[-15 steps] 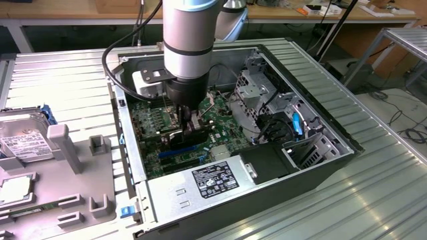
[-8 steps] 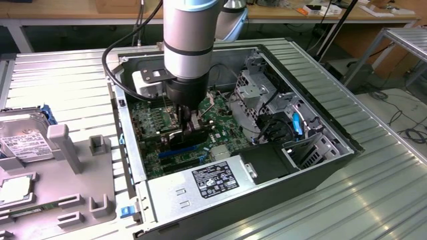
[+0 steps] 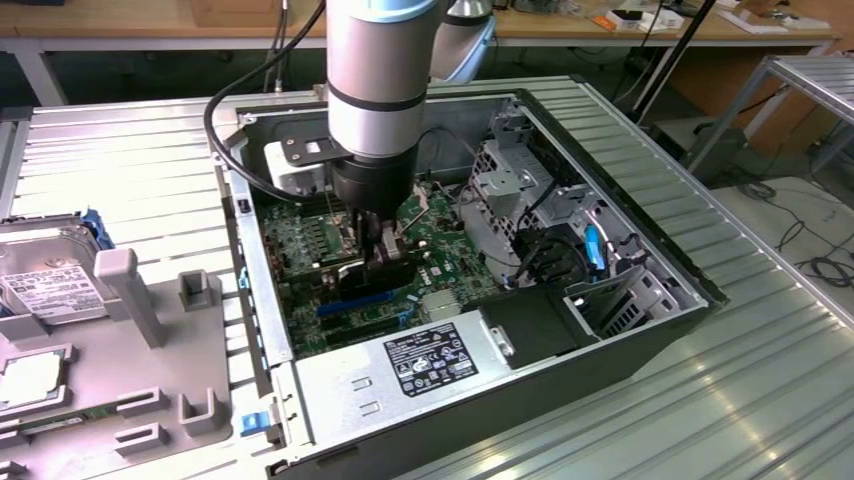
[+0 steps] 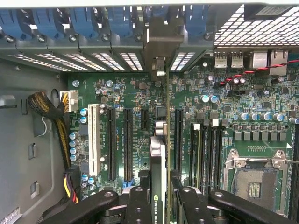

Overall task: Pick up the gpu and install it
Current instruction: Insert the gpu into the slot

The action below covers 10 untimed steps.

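Observation:
The gpu (image 4: 158,149) is seen edge-on in the wrist view, a thin black and green card standing upright over the motherboard (image 4: 224,116). Its metal end bracket (image 4: 161,42) reaches the rear slot openings of the case. My gripper (image 4: 159,189) is opening around the card, one black finger on each side. In the exterior view the gripper (image 3: 383,240) reaches down inside the open computer case (image 3: 667,270), with the dark gpu (image 3: 387,264) low over the board's expansion slots.
Long black expansion slots (image 4: 127,144) flank the card, and an open CPU socket (image 4: 254,179) lies beside them. A cable bundle (image 4: 44,105) runs along the case wall. A power supply (image 3: 427,360) and drive cage (image 3: 507,170) crowd the case. A hard drive (image 3: 47,285) rests on a grey tray (image 3: 134,400).

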Tool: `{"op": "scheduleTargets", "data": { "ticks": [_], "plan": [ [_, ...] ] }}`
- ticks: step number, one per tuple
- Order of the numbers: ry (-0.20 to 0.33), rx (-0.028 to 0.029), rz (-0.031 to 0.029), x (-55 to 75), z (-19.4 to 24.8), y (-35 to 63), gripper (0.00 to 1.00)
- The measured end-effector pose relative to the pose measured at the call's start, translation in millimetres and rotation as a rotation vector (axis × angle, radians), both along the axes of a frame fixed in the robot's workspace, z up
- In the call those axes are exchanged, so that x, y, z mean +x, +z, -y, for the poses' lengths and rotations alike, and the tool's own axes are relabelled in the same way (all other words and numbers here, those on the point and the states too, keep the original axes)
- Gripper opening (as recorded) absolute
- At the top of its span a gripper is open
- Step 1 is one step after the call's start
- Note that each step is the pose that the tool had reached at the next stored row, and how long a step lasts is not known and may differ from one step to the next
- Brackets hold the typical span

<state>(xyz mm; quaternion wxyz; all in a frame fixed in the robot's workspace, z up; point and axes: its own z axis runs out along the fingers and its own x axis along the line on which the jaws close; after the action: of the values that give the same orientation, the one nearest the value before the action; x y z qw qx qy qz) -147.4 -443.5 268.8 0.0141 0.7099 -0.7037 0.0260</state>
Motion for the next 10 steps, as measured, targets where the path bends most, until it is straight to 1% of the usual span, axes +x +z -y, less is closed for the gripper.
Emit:
{"op": "scheduleTargets", "data": {
  "ticks": [10],
  "plan": [
    [0.000,-0.0001,-0.0003,-2.2,-0.5,0.3,0.27]
  ]
}}
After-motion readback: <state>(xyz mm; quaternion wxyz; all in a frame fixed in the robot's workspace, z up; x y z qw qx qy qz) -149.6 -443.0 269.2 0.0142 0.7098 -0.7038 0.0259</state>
